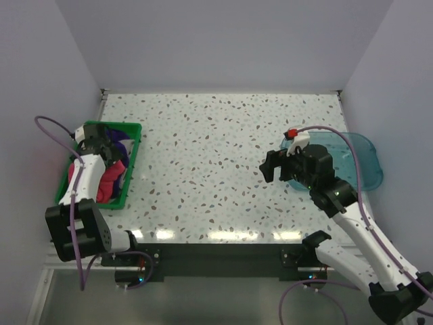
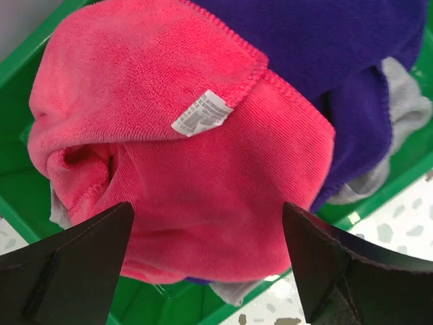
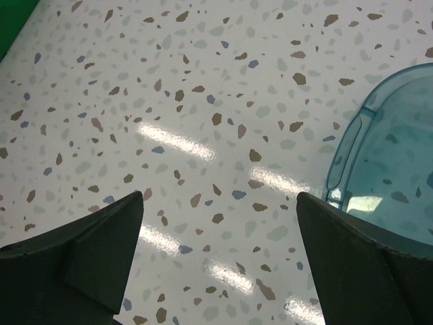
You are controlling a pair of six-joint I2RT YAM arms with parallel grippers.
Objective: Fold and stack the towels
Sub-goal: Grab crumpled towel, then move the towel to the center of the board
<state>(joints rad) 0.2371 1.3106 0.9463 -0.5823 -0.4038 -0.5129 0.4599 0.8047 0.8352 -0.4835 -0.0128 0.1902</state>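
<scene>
On the desk [image 1: 223,169], the pink towel [image 2: 155,115] is being framed beneath the wide-open left hand [image 2: 206,227]; its raised fold should be pinched

The left arm [image 1: 78,179] reaches forward, jaws spread wide and aimed downward. The right arm [image 1: 365,233] angles inward, jaws equally wide.

The white care tag [image 2: 203,112] on the pink towel [image 2: 169,196] bears print too small to read
</scene>
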